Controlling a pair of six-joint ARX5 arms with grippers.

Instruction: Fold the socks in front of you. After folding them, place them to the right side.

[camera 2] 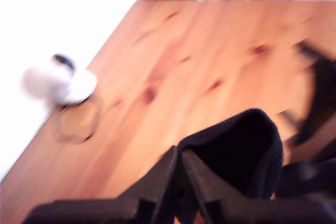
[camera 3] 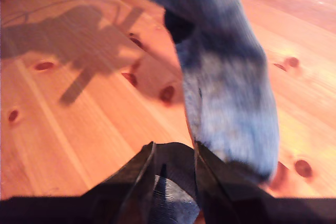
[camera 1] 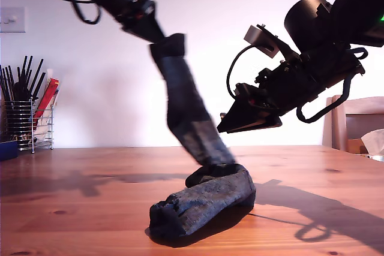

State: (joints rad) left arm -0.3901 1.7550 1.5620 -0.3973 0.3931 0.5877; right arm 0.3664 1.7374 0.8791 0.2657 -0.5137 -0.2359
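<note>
Charcoal knit sock [camera 1: 186, 103] hangs from my first gripper [camera 1: 157, 35], jaws clamped on its cuff upper centre, slanting down-right to another sock [camera 1: 204, 202] lying lengthwise on the table [camera 1: 72, 208]; my second gripper's [camera 1: 252, 121] jaws: cannot tell.

Soft matt knit socks [camera 1: 201, 199], smooth knotty varnished wooden table [camera 1: 78, 208], wire metal holder [camera 1: 27, 125]

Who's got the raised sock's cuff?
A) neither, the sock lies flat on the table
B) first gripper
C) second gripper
B: the fingers of my first gripper pinch the sock's dark cuff, and the exterior view shows the sock hanging from that arm above the table.
</note>
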